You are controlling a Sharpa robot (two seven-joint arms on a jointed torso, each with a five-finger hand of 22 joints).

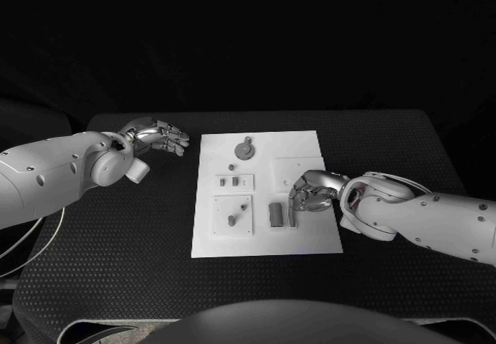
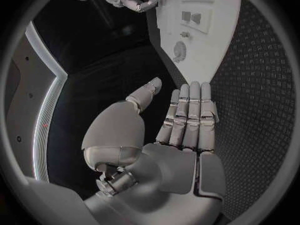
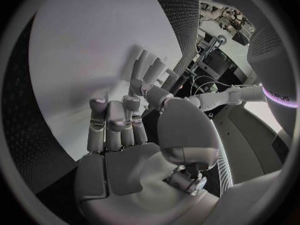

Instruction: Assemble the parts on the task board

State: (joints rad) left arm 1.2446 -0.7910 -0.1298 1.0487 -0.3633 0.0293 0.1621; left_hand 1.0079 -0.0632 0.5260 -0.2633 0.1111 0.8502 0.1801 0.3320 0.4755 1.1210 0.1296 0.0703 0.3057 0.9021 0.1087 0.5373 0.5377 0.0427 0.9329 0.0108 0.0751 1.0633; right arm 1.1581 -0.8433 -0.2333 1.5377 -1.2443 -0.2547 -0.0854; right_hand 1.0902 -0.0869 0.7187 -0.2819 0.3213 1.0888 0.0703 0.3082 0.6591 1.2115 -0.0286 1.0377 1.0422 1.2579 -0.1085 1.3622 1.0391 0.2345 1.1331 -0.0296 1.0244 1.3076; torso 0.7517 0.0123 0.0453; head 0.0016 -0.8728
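Clearly the right hand [image 1: 312, 192], fingers curled over the board [image 1: 310, 143] though its hold could not be told, lay just beside the upright-lying part [image 1: 276, 214], far nearer than the empty, spread left hand [image 1: 157, 136].

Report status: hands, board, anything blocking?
Left hand open, off the task board. Right hand over board, fingers curled, grip unclear. Nothing blocking.

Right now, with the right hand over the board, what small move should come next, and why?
Probably lower the right hand onto the grey part just beside its fingers and grip it. That hand looks empty, and the left hand is open, off the task board.
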